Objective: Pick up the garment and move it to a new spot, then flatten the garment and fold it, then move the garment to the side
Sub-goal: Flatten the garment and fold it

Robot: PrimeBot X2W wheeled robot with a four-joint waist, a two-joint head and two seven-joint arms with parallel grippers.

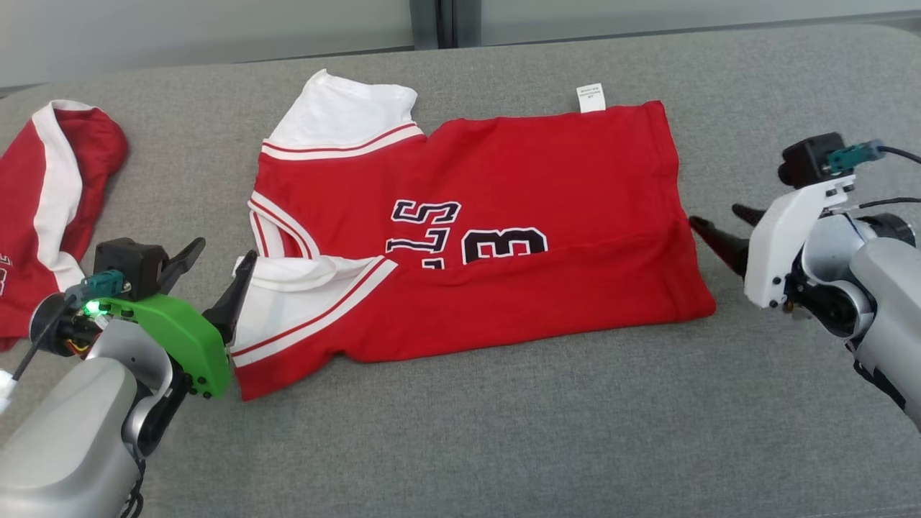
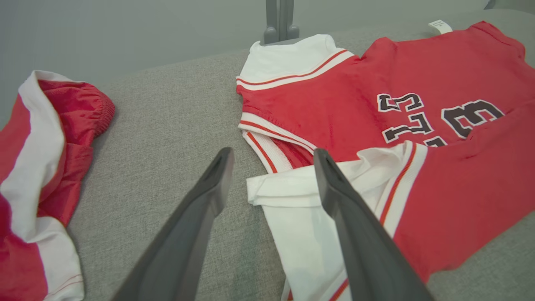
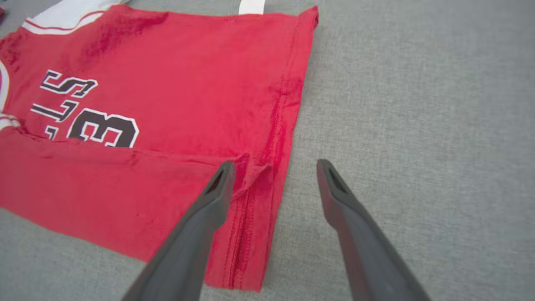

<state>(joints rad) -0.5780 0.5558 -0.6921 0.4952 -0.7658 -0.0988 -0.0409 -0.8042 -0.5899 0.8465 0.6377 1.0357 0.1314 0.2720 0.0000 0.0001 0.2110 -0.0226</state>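
Observation:
The garment (image 1: 504,216) is a red jersey with white sleeves and dark numbers. It lies flat across the grey cushion, its near long edge folded up over the numbers. My left gripper (image 1: 219,262) stands open at the white sleeve end, holding nothing. In the left wrist view the garment (image 2: 397,138) has its folded white sleeve under the tip of one of my fingers (image 2: 334,188). My right gripper (image 1: 719,223) stands open at the hem end. In the right wrist view the hem corner of the garment (image 3: 167,108) lies between the open gripper's (image 3: 273,171) tips, not held.
A second red and white garment (image 1: 50,208) lies crumpled at the cushion's left end, close to my left arm. Bare grey cushion (image 1: 504,432) stretches in front of the jersey and to its right. A pale wall runs behind the cushion.

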